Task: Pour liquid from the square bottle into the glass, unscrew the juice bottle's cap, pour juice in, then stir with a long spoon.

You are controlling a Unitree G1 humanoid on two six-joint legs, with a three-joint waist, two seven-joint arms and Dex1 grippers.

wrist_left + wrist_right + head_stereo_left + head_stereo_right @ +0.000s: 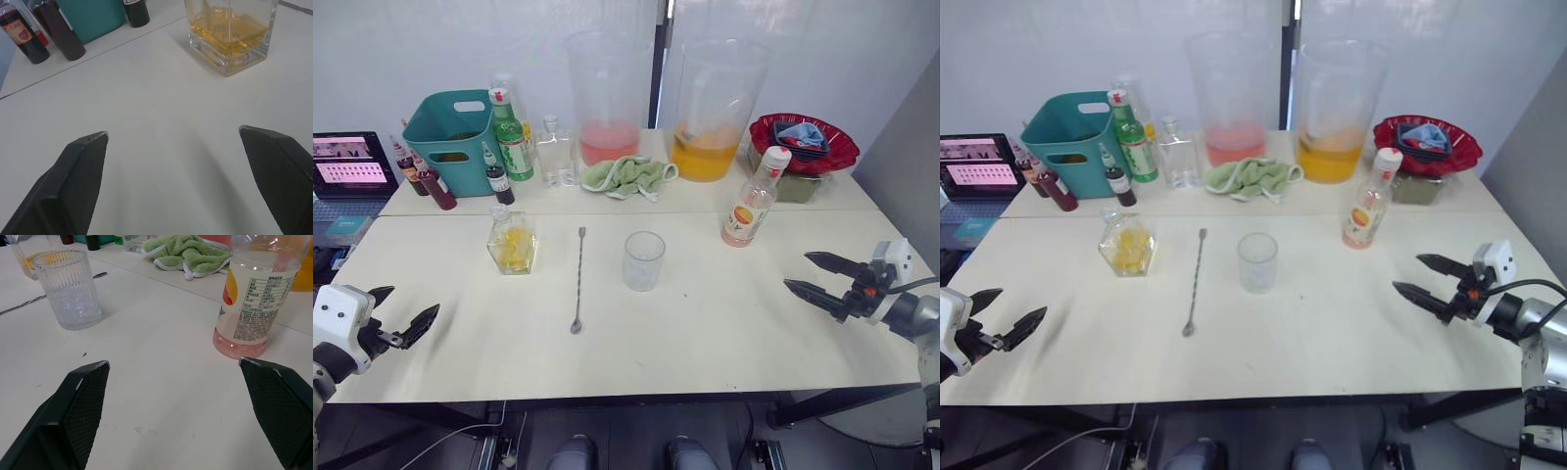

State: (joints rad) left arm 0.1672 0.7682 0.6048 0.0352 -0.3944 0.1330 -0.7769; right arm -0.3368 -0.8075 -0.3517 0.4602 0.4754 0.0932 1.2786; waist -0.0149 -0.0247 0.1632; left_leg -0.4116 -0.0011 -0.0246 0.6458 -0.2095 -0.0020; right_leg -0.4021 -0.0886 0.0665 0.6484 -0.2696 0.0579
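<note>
1. My head views are bright and evenly lit; the white backdrop at 12 o'clock looks washed out.
2. Shadows on the surface are soft and faint.
3. My wrist views are sharp.

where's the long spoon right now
The long thin silver metal bar spoon lies flat on the white table near its middle, between the squat faceted bottle of yellow liquid on its left and the clear tumbler.

Four views: a head stereo pair and two wrist cameras.

Both eye views looked forward and down over the whole tabletop. The left wrist view sat low and close, facing the square bottle. The right wrist view, equally low, faced the glass and the juice bottle, which both eye views shared.
</note>
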